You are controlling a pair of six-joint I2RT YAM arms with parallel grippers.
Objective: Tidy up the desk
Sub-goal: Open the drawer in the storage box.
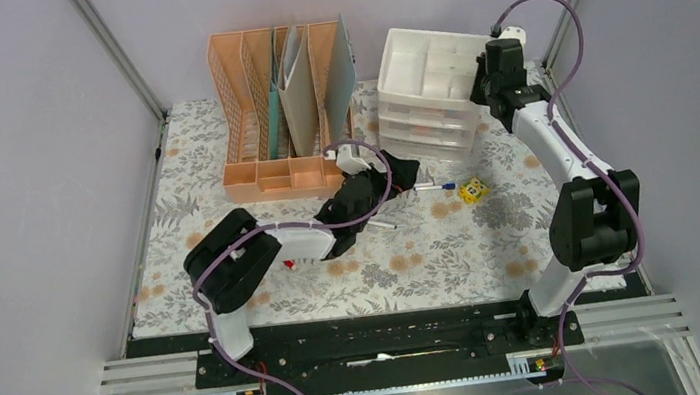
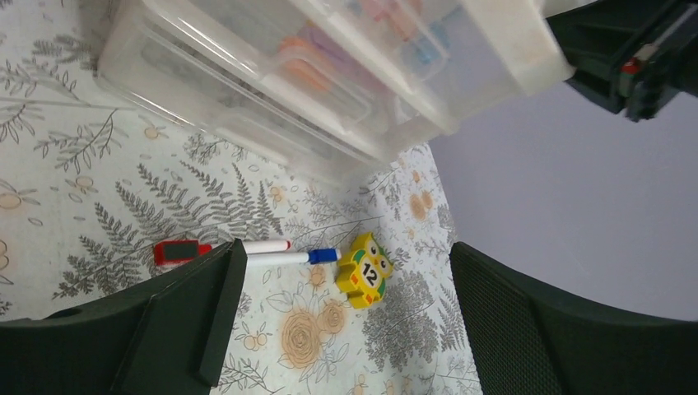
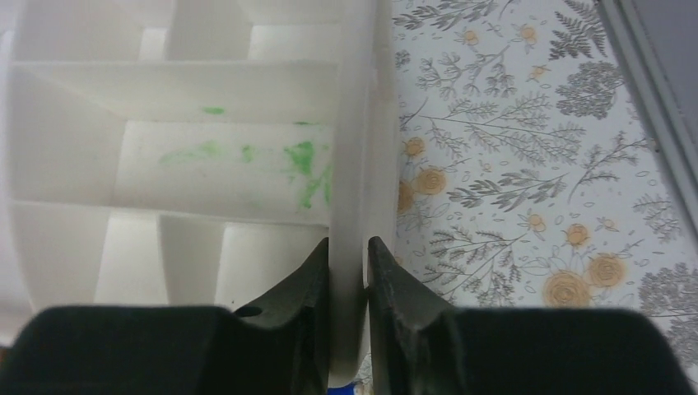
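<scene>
**Overhead and wrist views of the two-arm workcell.** The surface (image 1: 434, 258), a flat tabletop in pale cloth printed with grey ferns and orange flowers, spreads out from the arm bases to the back wall. At its far edge it carries a peach file rack (image 1: 266, 162) on the left and a white drawer unit (image 1: 429, 97) on the right.

Several folders (image 1: 298, 93) stand upright in the rack's slots.

The left end effector (image 1: 398, 195) hangs low over the middle of the surface with its jaws spread wide and nothing between them. Past its fingers (image 2: 206, 313), the left wrist view shows three items lying just in front of the drawer unit:
- a white pen with a red end (image 2: 177, 251);
- a white pen with a blue cap (image 2: 300, 257), just beside the first;
- a yellow block marked 12 (image 2: 365, 271), close by the blue cap.

The right end effector (image 3: 347, 243) is at the drawer unit's open top tray (image 3: 165, 123). Its jaws are narrowed onto the tray's right-hand wall, one finger inside the tray and one outside, both against the plastic. One tray compartment bears green smears (image 3: 300, 156) (their nature cannot be told).
</scene>
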